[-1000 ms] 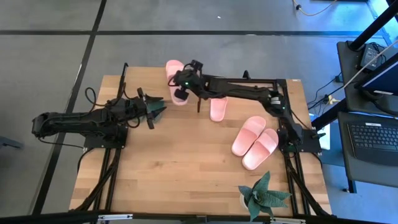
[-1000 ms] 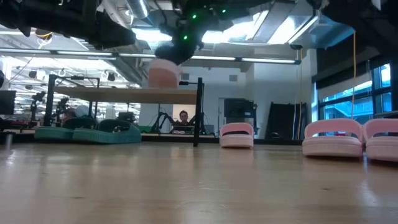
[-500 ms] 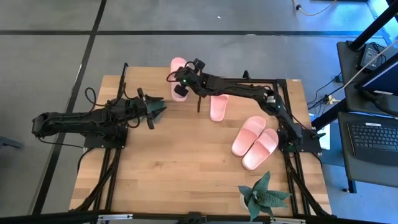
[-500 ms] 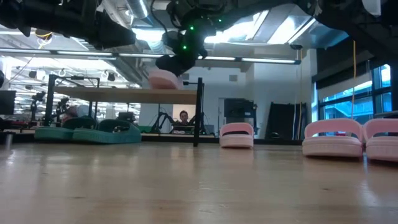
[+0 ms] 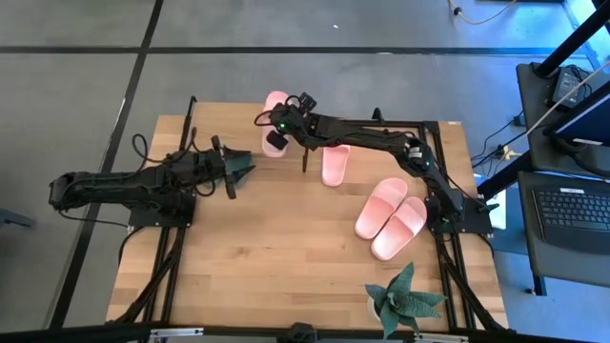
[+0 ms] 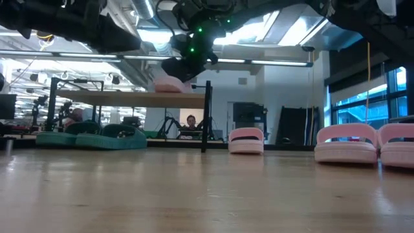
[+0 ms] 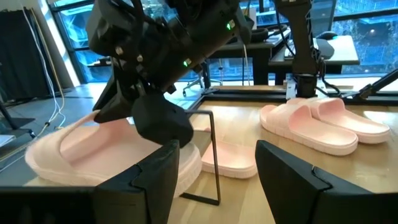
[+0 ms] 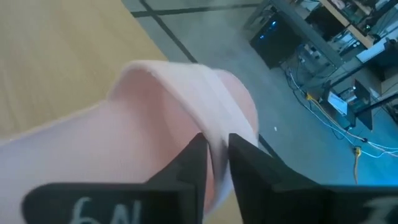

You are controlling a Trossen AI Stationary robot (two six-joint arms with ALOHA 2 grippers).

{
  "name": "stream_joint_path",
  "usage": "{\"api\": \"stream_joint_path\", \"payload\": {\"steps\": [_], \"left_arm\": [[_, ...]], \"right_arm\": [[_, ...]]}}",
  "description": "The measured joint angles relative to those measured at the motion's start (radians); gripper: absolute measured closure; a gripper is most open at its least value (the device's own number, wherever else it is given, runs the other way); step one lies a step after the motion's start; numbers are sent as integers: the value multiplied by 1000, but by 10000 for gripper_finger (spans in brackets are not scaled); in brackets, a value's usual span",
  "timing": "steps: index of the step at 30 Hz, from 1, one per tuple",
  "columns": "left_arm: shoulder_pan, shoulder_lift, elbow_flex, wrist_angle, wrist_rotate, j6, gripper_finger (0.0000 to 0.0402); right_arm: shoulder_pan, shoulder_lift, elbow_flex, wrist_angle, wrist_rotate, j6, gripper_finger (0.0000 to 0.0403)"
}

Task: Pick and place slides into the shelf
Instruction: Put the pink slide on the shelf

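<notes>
A light pink slide (image 5: pixel 274 107) lies on the shelf's plank top (image 6: pixel 116 99), shown in the low view as (image 6: pixel 169 85). My right gripper (image 5: pixel 276 133) is over it, opening around its strap. Two dark green slides (image 6: pixel 90 139) stand on the table under the shelf. A single pink slide (image 5: pixel 334 164) lies right of the shelf's black leg, and a pink pair (image 5: pixel 391 217) lies farther right. My left gripper (image 5: pixel 240 173) waits open and level near the shelf's near side, with nothing between its fingers (image 7: pixel 155 180). My right gripper has the pink slide's strap (image 8: pixel 214 134) between its two fingers (image 8: pixel 193 165), at the strap's edge. The fingers slant down at it from the table's right side. The slide lies flat with its sole (image 7: pixel 93 168) on the shelf's top.
A green potted plant (image 5: pixel 405 300) stands at the table's near right corner. The shelf's thin black leg (image 7: pixel 214 155) stands just right of the slide on the shelf. Bare wood (image 5: pixel 276 257) lies between the arms toward the near edge.
My right gripper has gone a little down and toward the far edge while rolling. The pink slide, which was held tilted above the shelf, has been lowered and now lies flat on the shelf's top.
</notes>
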Motion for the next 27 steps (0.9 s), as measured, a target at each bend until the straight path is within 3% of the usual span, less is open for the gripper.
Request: {"api": "stream_joint_path", "payload": {"steps": [19,27], "left_arm": [[-34,0,0,-3,0,0,198],[-34,0,0,-3,0,-5,198]], "right_arm": [[4,0,0,-16,-9,-15,229],[28,-1,36,-60,-11,-14,218]]}}
